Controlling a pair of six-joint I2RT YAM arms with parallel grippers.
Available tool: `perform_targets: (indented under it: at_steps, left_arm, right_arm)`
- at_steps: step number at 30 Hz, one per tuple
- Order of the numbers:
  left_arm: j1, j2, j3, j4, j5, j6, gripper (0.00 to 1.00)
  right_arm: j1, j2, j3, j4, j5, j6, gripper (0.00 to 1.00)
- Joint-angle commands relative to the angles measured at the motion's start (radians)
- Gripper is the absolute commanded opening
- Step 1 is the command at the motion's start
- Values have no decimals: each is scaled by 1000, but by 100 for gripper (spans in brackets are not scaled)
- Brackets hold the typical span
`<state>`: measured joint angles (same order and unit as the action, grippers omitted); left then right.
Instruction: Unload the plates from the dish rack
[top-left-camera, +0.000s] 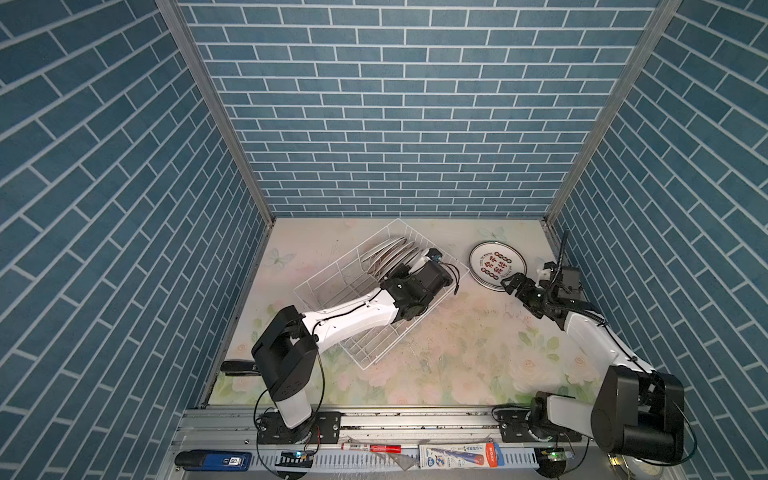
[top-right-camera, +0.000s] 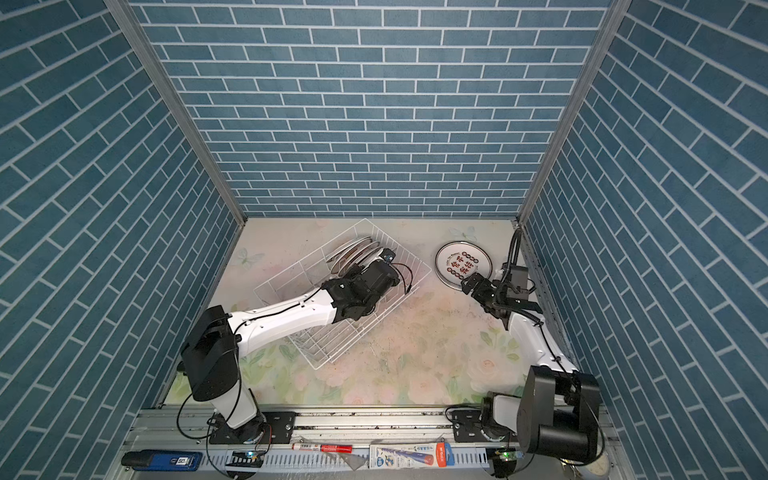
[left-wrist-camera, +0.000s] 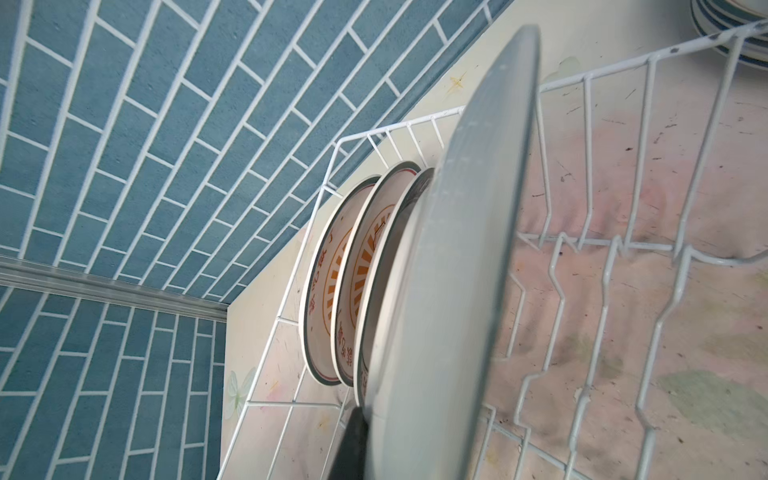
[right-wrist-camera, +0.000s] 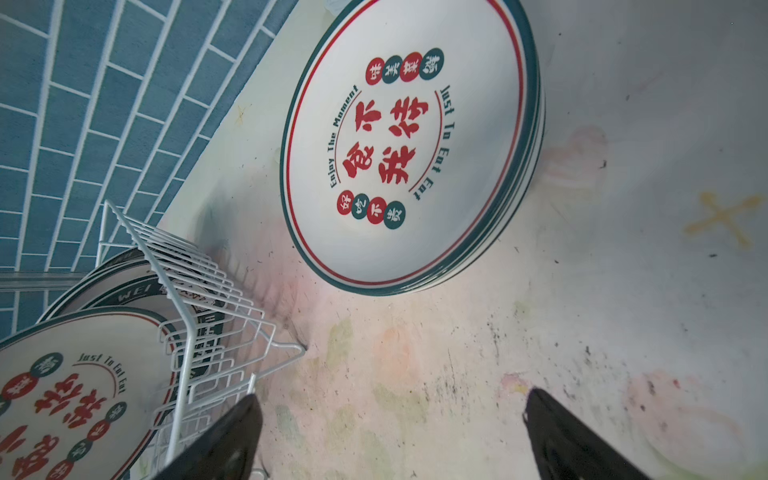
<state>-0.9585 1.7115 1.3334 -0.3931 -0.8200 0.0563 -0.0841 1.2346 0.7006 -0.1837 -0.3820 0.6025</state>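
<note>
Plate (left-wrist-camera: 457, 270) at the front of the row is pinched by its rim in the left gripper (top-left-camera: 394, 272), fingers together on it, likely so it can lift edge-on clear of the prongs. Several more plates (left-wrist-camera: 357, 282) stand behind it in the dish rack (top-left-camera: 328, 282). The right gripper (right-wrist-camera: 393, 397) hangs empty, fingers wide apart, near the stack (right-wrist-camera: 399, 145) on the table (right-wrist-camera: 457, 332), probably to receive.

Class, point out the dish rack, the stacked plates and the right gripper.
dish rack (top-left-camera: 365, 365): in a top view, near corner.
stacked plates (top-left-camera: 496, 264): in a top view, top face.
right gripper (right-wrist-camera: 392, 397): right wrist view, between fingertips.
</note>
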Motion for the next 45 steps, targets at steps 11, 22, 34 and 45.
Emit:
perform_targets:
  at_steps: [11,22,34,45]
  left_arm:
    - [-128,-78,-16,-18,-13,3,0]
    - [-195,-99,4,-50,17,-16,0]
    - [-246,-70,39,-32,-115,-3,0]
    - [-271,-6,60,21,-134,44,0]
  right_arm:
    - [-2,-52,-62,33,-21,6,99]
    - [-2,-70,-71,42,-26,8,99]
    - [-2,-66,-77,56,-47,12,99]
    - [-2,-52,-70,61,-48,11,99]
